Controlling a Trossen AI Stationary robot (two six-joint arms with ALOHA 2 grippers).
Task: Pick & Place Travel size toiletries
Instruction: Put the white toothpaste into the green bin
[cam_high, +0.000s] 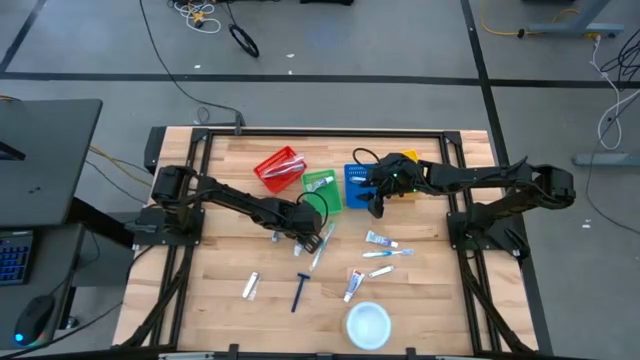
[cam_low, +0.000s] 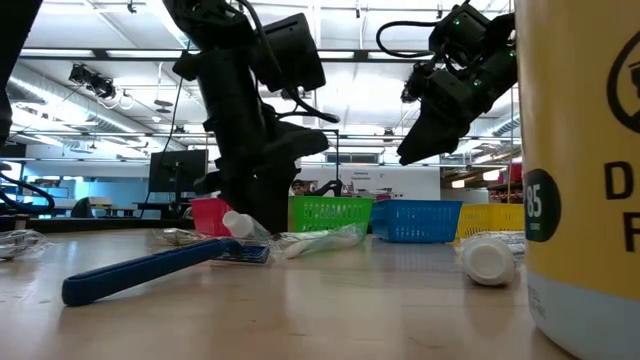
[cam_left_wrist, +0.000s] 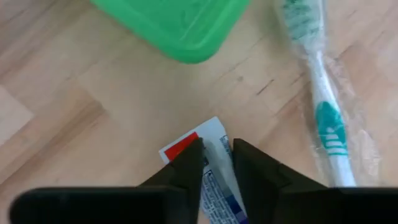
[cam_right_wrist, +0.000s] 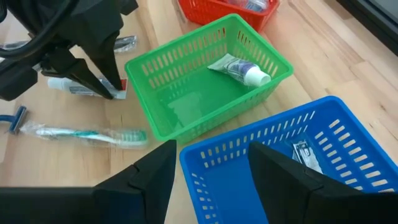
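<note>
- Here we see the left gripper (cam_left_wrist: 216, 163) fingers clamped on a toothpaste tube (cam_left_wrist: 211, 155) lying on the counter (cam_left_wrist: 93, 112) beside the green basket (cam_left_wrist: 180, 25).
- Our right gripper (cam_right_wrist: 211, 162) hovers, fingers apart, over the blue basket (cam_right_wrist: 311, 155).

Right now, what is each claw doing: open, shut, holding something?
Left gripper: fingers closing around a small white tube lying on the table by the green basket; not lifted.
Right gripper: open, empty, over the blue basket.
</note>
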